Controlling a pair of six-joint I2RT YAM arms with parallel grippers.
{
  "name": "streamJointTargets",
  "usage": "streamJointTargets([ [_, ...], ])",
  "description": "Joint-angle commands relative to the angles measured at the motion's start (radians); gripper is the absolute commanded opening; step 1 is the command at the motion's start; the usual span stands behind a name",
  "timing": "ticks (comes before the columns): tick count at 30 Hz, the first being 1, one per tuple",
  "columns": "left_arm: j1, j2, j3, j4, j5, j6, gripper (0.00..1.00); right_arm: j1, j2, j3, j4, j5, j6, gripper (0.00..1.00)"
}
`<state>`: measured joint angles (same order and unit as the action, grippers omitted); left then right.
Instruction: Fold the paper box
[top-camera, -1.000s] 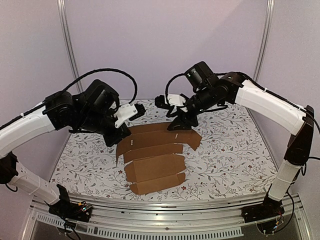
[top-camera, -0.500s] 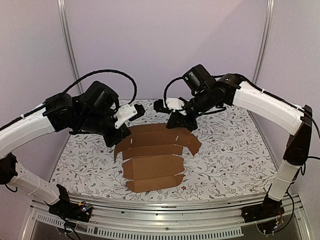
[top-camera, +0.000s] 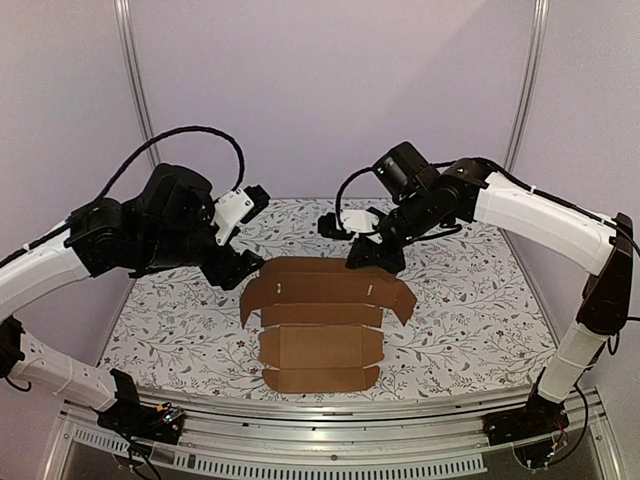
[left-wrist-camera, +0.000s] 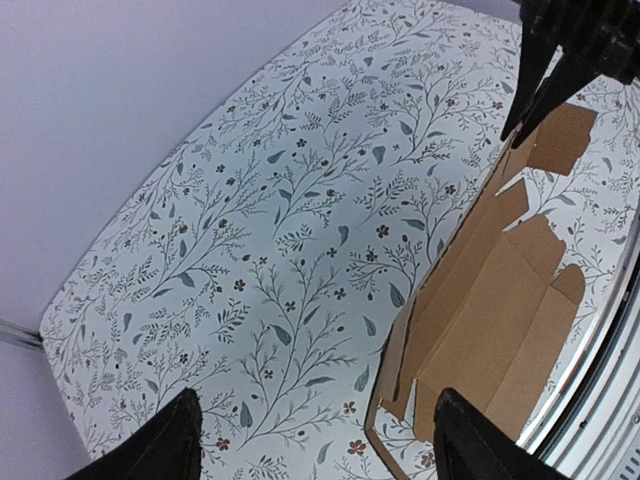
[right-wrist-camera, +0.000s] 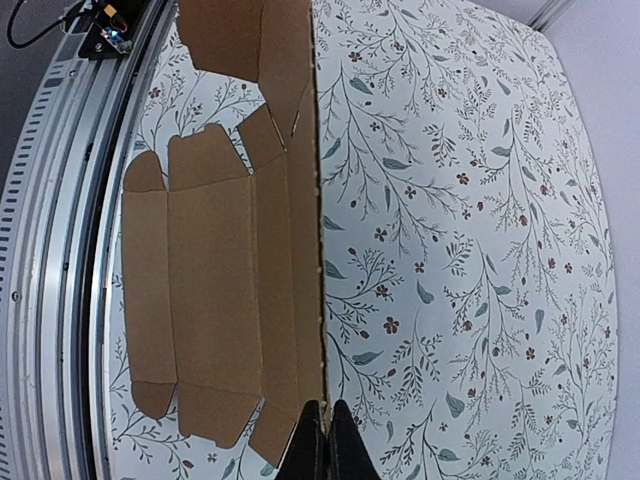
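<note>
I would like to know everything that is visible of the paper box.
The paper box is a plain brown, unmarked die-cut cardboard sheet with creases, slits and rounded flaps. It lies mostly flat on the floral table, its far panel raised. The shut right gripper pinches that panel's top edge.

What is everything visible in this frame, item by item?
paper box: one, brown, unfolded at the table's centre, far flap lifted.
table: one, white top with a floral pattern, under the box.
frame posts: two, silver, at the back corners.
left arm: one, white and black, left of the box, jaws open and empty.
right arm: one, white and black, behind the box, jaws shut on its far flap.
</note>
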<state>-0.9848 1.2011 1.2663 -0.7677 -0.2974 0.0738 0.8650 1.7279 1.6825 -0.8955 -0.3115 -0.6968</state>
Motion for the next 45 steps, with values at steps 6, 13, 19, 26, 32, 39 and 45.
streamJointTargets([
  [6,-0.008,-0.184,-0.263,0.267,-0.086,-0.213,0.94,0.002,-0.103,-0.071,0.047,0.065,0.15,0.0],
  [13,0.01,-0.262,-0.407,0.364,-0.089,-0.338,0.95,0.003,-0.118,-0.126,0.096,0.099,0.264,0.0],
  [19,0.01,-0.284,-0.489,0.387,-0.068,-0.423,0.94,0.004,-0.119,-0.16,0.142,0.149,0.408,0.0],
  [26,0.011,-0.293,-0.536,0.399,-0.089,-0.483,0.92,0.029,-0.189,-0.335,0.302,0.218,0.428,0.0],
  [32,0.015,-0.257,-0.526,0.425,-0.062,-0.509,0.91,0.033,-0.232,-0.436,0.392,0.286,0.411,0.0],
  [39,0.037,-0.16,-0.476,0.474,0.014,-0.546,0.88,0.067,-0.227,-0.498,0.434,0.322,0.37,0.0],
  [45,0.103,-0.108,-0.413,0.502,0.106,-0.573,0.74,0.098,-0.239,-0.523,0.451,0.364,0.336,0.0],
])
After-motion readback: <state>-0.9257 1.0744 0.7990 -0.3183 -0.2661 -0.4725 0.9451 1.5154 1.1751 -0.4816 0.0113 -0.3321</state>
